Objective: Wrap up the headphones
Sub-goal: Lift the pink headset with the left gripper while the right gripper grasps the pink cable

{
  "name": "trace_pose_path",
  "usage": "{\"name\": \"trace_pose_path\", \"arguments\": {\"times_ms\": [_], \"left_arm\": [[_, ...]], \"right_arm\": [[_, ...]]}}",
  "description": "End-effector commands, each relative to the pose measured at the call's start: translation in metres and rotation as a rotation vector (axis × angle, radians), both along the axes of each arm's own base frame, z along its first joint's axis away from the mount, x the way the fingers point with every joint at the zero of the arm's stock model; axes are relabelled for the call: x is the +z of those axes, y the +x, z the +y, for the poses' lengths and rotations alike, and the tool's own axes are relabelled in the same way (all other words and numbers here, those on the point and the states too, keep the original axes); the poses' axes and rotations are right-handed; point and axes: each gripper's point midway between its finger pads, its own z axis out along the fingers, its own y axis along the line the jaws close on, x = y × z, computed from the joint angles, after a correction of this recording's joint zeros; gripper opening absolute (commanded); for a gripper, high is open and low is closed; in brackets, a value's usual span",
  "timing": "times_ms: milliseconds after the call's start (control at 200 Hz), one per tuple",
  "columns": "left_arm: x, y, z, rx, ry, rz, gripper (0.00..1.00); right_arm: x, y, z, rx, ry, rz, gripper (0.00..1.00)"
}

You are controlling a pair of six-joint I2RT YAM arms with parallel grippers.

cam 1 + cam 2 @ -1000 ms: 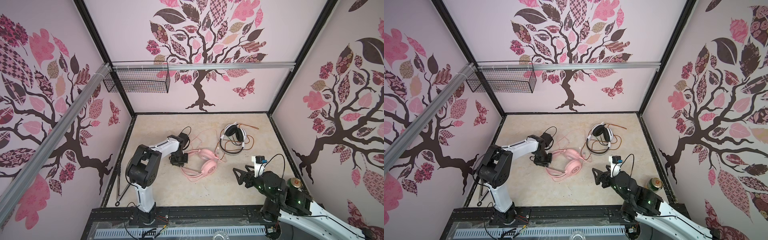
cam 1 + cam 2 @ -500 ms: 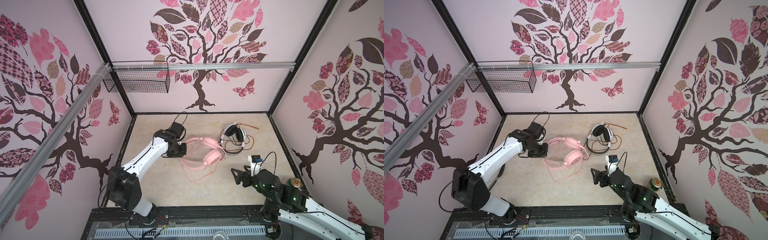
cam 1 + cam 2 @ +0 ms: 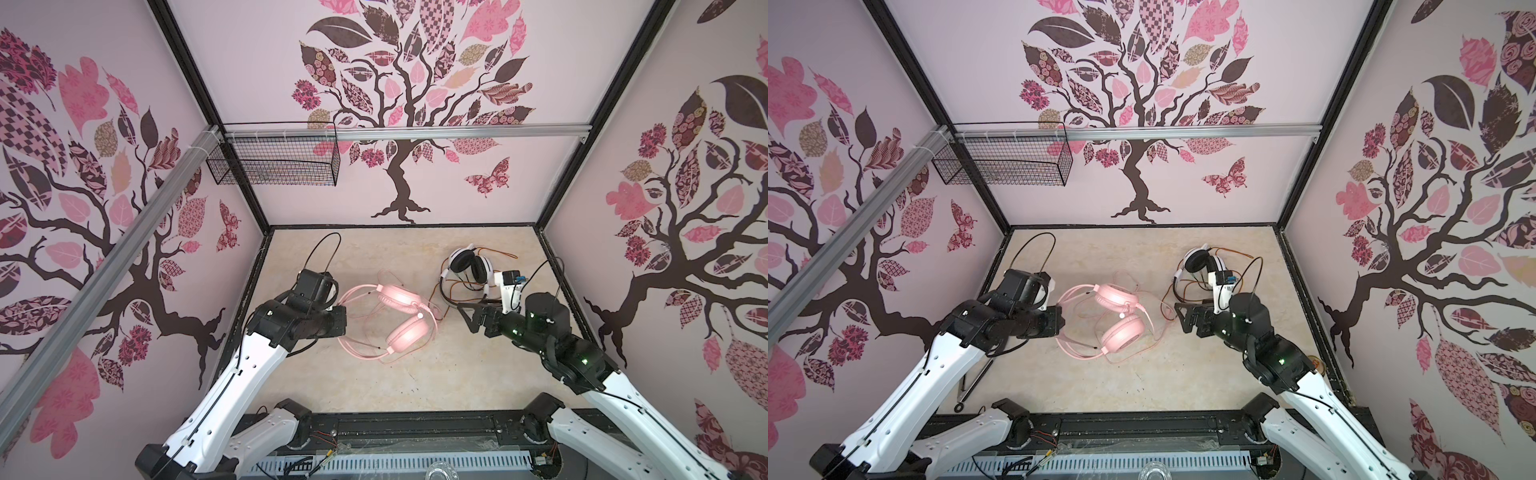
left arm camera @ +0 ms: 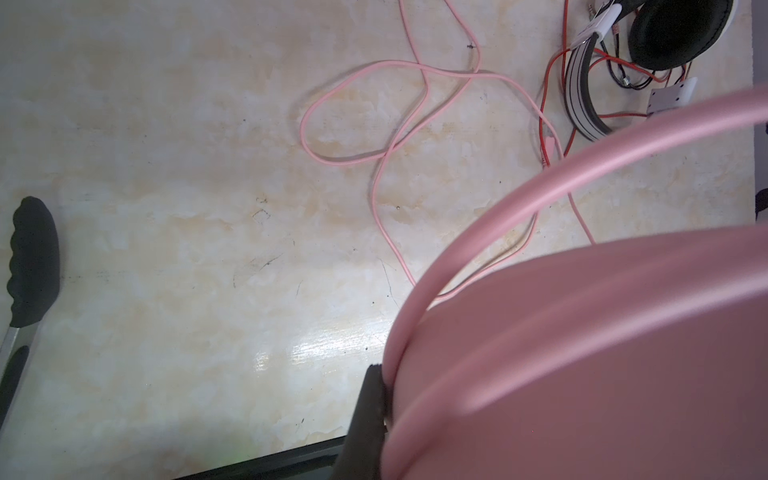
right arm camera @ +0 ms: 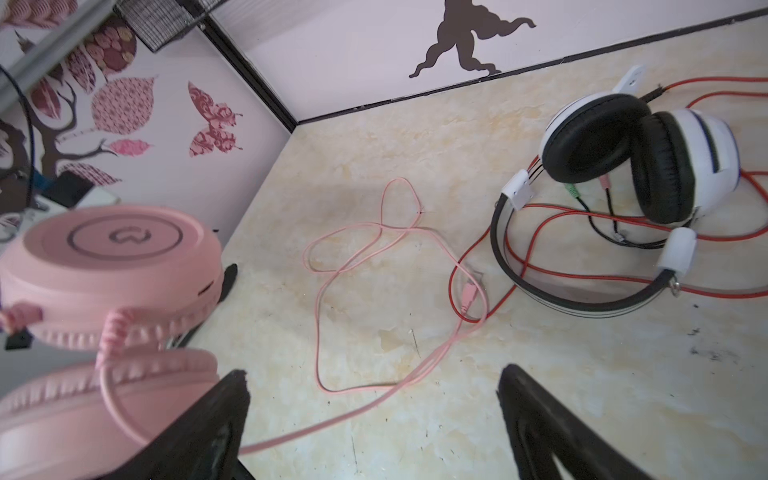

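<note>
Two headsets, neither wrapped: pink cable [image 5: 353, 257] and orange-red cable [image 5: 725, 294] sprawl loose on the tabletop [image 3: 374, 395]. Left gripper [image 3: 340, 322] is clamped on the headband of the pink headset [image 3: 409, 334], holding it raised. Right gripper [image 3: 465, 319], jaws wide apart and empty, hovers just beside its earcups. White-and-black headset [image 3: 473, 268] lies beyond, untouched.

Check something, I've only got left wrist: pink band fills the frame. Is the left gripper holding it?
Observer: Yes. In both top views the left gripper is shut on the pink headphones, apparently clear of the table.
Operator: Other arm?
Observer: The right gripper is open, empty, between the pink set and the white-and-black headphones.
Operator: Anything dangling?
Observer: Right wrist view: the pink cable drops from an earcup to the table, crossing just beyond the right gripper's fingers.
</note>
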Motion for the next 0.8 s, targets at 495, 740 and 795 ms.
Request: {"name": "trace_pose_path", "arguments": {"times_ms": [495, 740, 795], "left_arm": [[0.103, 0.025, -0.005, 0.241, -0.219, -0.123, 0.0], [0.122, 0.028, 0.008, 0.297, -0.108, -0.011, 0.0], [0.123, 0.031, 0.009, 0.272, -0.078, 0.004, 0.0]], "right_arm": [[-0.123, 0.011, -0.004, -0.035, 0.022, 0.114, 0.89], [-0.113, 0.028, 0.018, 0.002, -0.157, -0.182, 0.84], [-0.109, 0.033, 0.022, 0.024, -0.179, -0.237, 0.84]]}}
